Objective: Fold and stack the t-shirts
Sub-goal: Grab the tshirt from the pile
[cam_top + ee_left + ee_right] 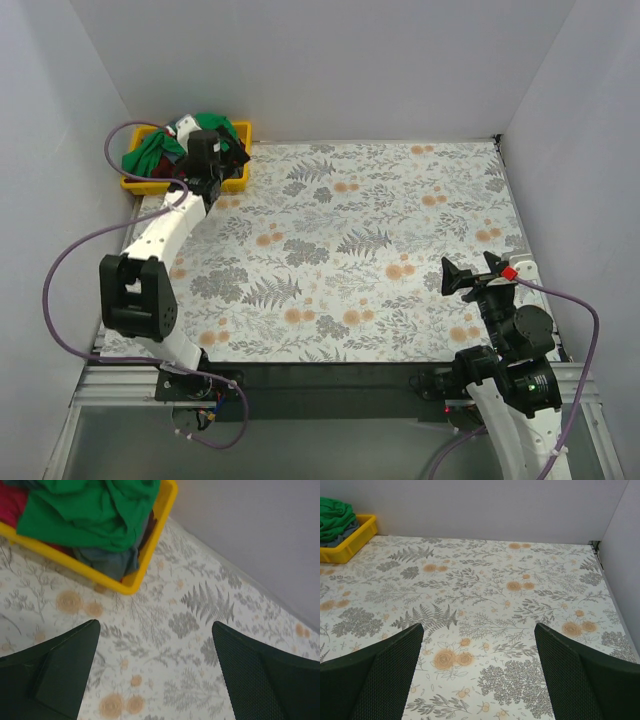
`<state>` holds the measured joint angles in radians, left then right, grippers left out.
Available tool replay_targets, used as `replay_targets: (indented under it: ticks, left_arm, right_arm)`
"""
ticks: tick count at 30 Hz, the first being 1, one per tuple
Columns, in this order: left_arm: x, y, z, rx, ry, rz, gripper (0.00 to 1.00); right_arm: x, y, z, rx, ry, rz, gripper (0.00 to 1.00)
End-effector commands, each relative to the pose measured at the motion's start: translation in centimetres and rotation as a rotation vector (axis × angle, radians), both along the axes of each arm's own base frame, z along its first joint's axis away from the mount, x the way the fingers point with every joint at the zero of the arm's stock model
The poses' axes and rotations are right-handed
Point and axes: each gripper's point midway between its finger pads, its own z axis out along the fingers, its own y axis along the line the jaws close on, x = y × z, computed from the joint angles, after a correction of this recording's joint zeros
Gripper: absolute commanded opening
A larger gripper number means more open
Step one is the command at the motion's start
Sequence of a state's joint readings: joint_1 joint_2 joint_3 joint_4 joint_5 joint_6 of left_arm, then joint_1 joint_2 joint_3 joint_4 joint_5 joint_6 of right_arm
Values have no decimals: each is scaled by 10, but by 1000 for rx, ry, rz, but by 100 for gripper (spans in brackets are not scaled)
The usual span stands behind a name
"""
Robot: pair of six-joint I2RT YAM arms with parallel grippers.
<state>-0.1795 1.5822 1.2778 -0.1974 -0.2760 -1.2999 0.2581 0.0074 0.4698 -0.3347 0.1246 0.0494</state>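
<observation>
The t-shirts lie crumpled in a yellow bin [236, 180] at the table's far left corner. A bright green shirt [95, 510] is on top, a slate grey-blue one [107, 560] shows under it, and a red one [11, 502] peeks out at the left. The green shirt [335, 512] also shows in the right wrist view. My left gripper [156, 627] hovers open just in front of the bin, nothing between its fingers. My right gripper [477, 630] stands open over the near right part of the table, far from the shirts.
A floral cloth [350, 250] covers the table. White walls [300, 70] close in the back and both sides. The bin's yellow rim [127, 586] is a short way beyond my left fingers. A purple cable [60, 270] loops beside the left arm.
</observation>
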Motion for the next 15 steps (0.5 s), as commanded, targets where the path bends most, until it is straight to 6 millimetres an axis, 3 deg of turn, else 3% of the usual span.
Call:
replay_targets:
  ticks: [1,7,9,10,11,13,14,15]
  left_arm:
    - [47,53,22,0,-69,158,94]
    - [120,83,0,-36,-98,243,91]
    - [135,92,-5,-53,-105,264,90]
    - [144,95,-24,-50,-79,275,90]
    - [154,97,-13,-53,-111,280,89]
    - [165,102,-30,-30,-97,300,88]
    - [168,122,-34,-24,-95,333,88]
    - [174,126,-28,-24,-115,339,87]
  right_arm:
    - [-14,-1,22,38,-120,11,98]
    - [-11,7,16,24,-92,50,98]
    - [-10,8,14,17,-79,56,98]
    - [-9,10,13,10,-73,70,98]
    - [-8,12,10,4,-57,77,98]
    - [-7,17,7,-8,-43,100,98]
    - [-6,18,6,-11,-38,106,98]
    - [-6,19,4,-15,-29,112,98]
